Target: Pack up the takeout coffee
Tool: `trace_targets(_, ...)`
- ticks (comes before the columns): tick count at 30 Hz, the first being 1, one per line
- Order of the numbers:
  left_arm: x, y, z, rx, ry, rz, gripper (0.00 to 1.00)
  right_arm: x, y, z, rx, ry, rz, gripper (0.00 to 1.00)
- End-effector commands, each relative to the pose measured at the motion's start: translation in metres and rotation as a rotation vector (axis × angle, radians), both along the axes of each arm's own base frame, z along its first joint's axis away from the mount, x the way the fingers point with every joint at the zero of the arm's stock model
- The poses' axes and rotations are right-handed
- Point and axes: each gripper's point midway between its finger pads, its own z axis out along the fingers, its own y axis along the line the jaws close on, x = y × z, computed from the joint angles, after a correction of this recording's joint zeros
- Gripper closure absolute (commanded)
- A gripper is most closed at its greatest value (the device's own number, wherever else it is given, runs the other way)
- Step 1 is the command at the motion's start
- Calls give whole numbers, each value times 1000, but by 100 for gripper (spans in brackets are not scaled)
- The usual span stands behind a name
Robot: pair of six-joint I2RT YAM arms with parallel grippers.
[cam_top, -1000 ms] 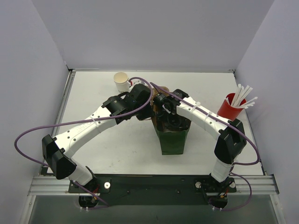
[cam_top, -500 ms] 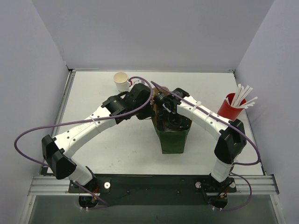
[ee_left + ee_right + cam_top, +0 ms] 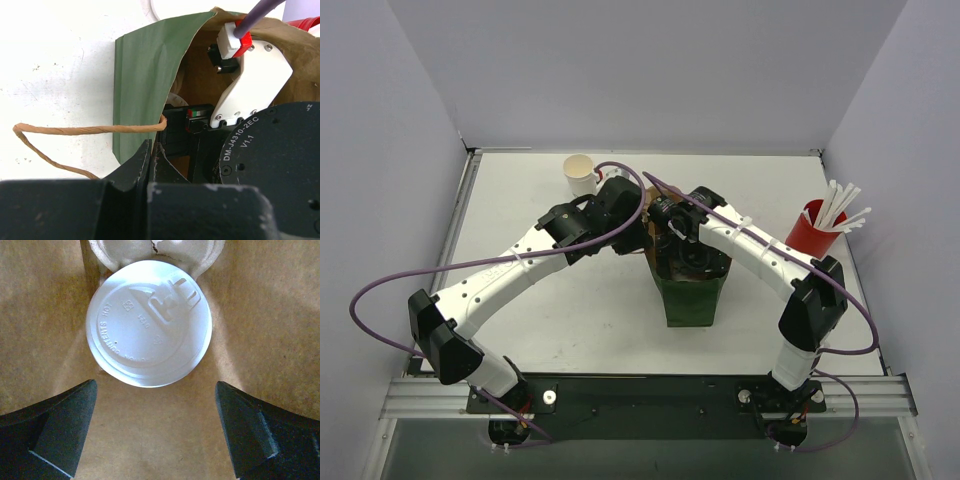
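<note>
A white paper cup with a flat whitish lid [image 3: 149, 322] stands in the brown cup carrier [image 3: 150, 251] at the bottom of the green paper bag [image 3: 692, 298]. My right gripper [image 3: 155, 426] is inside the bag, open and empty, with its fingers just short of the lid. My left gripper [image 3: 150, 152] is shut on the green wall of the bag [image 3: 145, 75] at its mouth and holds it open. The bag's brown handle [image 3: 75, 131] loops out to the left. A second white cup [image 3: 580, 172], tan inside and without a lid, stands at the back of the table.
A red cup of white straws [image 3: 812, 232] stands at the right side of the table. The right arm's wrist [image 3: 250, 90] fills the bag's mouth. Grey walls close the table on three sides.
</note>
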Motion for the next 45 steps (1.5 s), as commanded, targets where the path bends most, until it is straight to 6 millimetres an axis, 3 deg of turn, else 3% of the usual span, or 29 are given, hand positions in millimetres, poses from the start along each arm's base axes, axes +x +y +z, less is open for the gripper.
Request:
trace_targets(1,5,-5,11,-10,-28,0,100,-3,4,28,42,-60,26,1)
trace_targets(16,7,-5,9,2,-24,3,100,-6,6,32,39,-73,34,1)
trace_targets(33,5,0,10,11,-25,9,100,5,-3,41,50,-105,17,1)
trace_targets(45,6,-1,16,10,-32,14,100,-3,25,43,115,-101,42,0)
